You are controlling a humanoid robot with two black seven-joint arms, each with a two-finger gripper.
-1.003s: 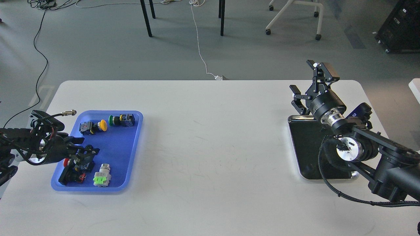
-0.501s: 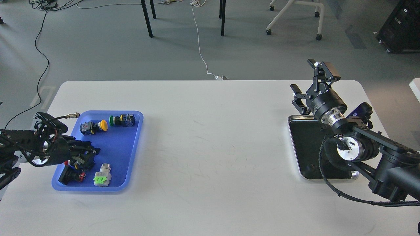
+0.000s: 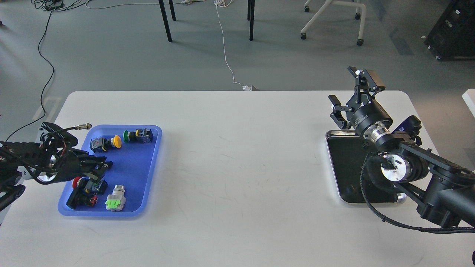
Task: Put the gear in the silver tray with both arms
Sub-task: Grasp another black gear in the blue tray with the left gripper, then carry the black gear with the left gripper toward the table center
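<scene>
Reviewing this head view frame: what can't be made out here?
- Left end effector: dark against the switches in the blue tray; finger state and grasp unreadable.
- Red push-button switch: partly covered by that end effector.
- Silver tray: right side hidden behind the right arm.
- Both arms: bases cut off by frame edges.

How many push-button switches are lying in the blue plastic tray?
5, possibly more under the left gripper: yellow-capped button and green-capped button along the tray's far end, one red-capped button and one black-and-red switch near-left, silver and lime-green switch near-centre.

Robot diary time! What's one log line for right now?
left gripper: over blue tray, state unclear | right gripper: open, empty | silver tray: empty
</scene>
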